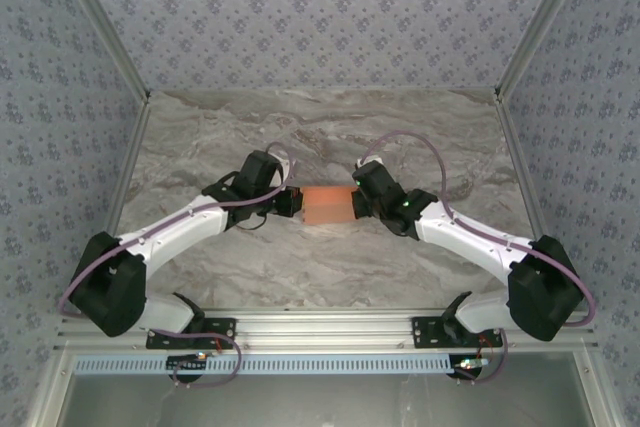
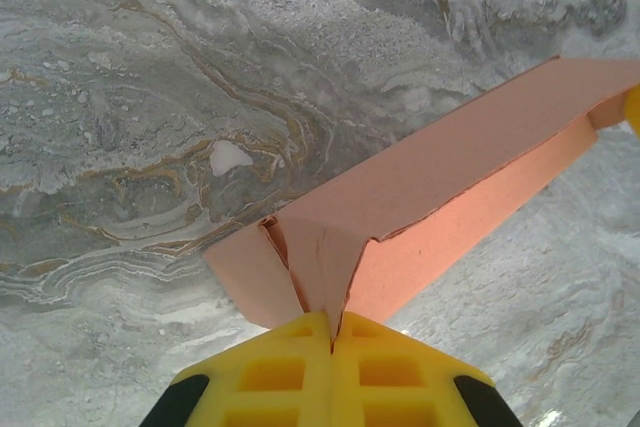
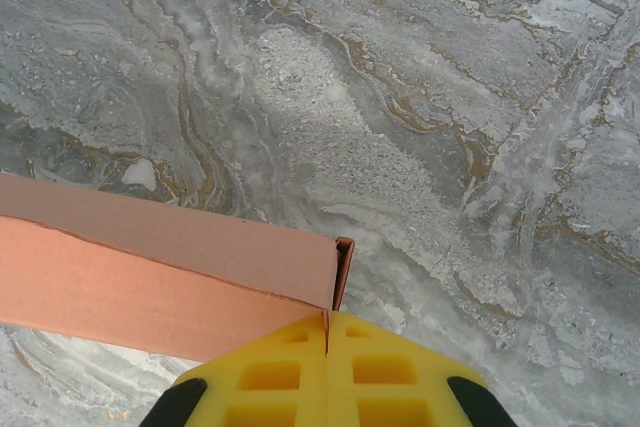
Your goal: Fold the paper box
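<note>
The paper box [image 1: 327, 205] lies in the middle of the counter [image 1: 250, 267], stretched lengthwise between the two arms. The left pincer [image 2: 332, 319] is closed on the box's left end, its yellow fingers pressed flat together on the end flap [image 2: 320, 267]. The right pincer [image 3: 327, 319] is closed too, nipping the thin card right at the corner [image 3: 341, 272] of the opposite end. Whether the box rests on the counter or hangs just above it, I cannot tell.

The step in hand looks like shaping or closing the ends while both sides are pinned. The box looks mostly formed, though its left end is not tidy.

- At the left end the card bunches into a creased wedge where it enters the fingers, and small side tabs splay beside it. Any push there should run along the box's length, so the flap seats squarely and does not crumple further.
- The long edge running away from the left pincer gapes slightly. Pulling the ends apart would likely open it more, so the two arms should move together or ease gently inward.
- The right grip has very little card in it. A twist or a sideways tug could slip it off or tear the corner.
- Both wrists should stay level with each other. Thin card like this bows easily if one end rises or rotates against the other.
</note>
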`<move>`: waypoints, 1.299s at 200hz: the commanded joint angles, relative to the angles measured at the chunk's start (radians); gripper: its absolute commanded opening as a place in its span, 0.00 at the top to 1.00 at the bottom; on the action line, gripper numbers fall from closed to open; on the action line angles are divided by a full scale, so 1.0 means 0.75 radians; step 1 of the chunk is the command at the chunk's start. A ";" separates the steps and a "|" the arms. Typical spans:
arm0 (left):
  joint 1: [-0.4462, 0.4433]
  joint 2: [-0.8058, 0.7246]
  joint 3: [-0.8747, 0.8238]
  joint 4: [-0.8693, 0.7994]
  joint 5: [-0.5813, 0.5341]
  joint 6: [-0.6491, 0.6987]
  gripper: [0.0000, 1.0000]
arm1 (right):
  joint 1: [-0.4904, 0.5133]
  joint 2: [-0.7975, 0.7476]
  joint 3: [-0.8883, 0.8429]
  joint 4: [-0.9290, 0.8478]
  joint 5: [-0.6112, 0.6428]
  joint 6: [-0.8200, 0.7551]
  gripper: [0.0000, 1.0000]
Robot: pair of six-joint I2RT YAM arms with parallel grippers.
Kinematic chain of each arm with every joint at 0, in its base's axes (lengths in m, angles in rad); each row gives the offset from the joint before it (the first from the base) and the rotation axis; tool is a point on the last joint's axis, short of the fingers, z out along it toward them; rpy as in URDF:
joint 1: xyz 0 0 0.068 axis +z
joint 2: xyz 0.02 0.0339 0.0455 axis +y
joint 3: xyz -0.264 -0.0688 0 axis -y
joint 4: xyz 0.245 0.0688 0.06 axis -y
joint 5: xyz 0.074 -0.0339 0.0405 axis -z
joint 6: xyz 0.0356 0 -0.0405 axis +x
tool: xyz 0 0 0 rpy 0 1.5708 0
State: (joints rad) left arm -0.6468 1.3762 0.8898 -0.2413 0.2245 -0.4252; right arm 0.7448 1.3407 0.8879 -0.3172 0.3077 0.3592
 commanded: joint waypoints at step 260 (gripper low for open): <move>0.059 -0.086 -0.113 0.101 0.009 -0.302 1.00 | 0.081 0.066 0.016 -0.068 0.105 0.014 1.00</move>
State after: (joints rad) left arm -0.5896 1.3357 0.7776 -0.0929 0.3298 -0.7242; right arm 0.7979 1.3643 0.8890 -0.3050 0.3790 0.3595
